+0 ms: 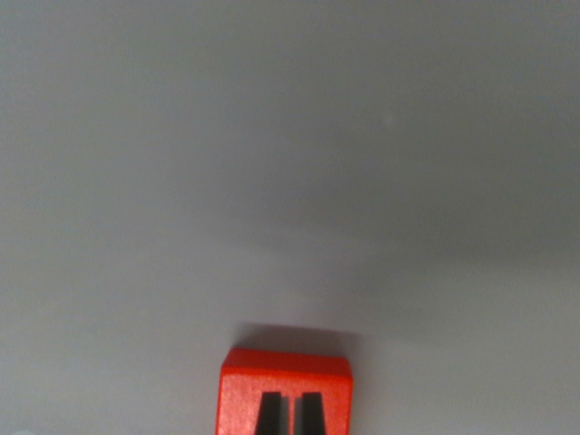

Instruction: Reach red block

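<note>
The red block [284, 391] sits at the bottom middle of the frame, on a plain grey table [290, 163]. Its lower part is cut off by the bottom edge. Two dark fingertips [270, 415] poke up in front of the block, with a thin red gap between them. The gripper [290, 417] is nearly closed, holding nothing that I can see.

The red block [284, 390] is cut off by the bottom edge; hand [290, 415] tips partly cropped.
</note>
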Controlling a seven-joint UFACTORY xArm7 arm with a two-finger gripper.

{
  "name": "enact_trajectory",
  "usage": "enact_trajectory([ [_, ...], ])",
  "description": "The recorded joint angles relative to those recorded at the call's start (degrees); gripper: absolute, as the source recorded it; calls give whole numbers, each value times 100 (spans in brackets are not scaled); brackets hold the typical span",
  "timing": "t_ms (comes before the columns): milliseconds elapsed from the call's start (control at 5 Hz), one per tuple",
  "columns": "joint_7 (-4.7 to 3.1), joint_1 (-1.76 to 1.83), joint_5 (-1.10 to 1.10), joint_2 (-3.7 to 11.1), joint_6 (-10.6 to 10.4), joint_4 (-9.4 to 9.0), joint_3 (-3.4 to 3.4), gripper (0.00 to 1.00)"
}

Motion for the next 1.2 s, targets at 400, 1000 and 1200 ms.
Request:
enact_trajectory([
  [400,1,8,14,22,-182,-165,11,0],
  [1000,3,21,36,56,-471,-426,28,0],
  [1200,3,21,36,56,-471,-426,28,0],
])
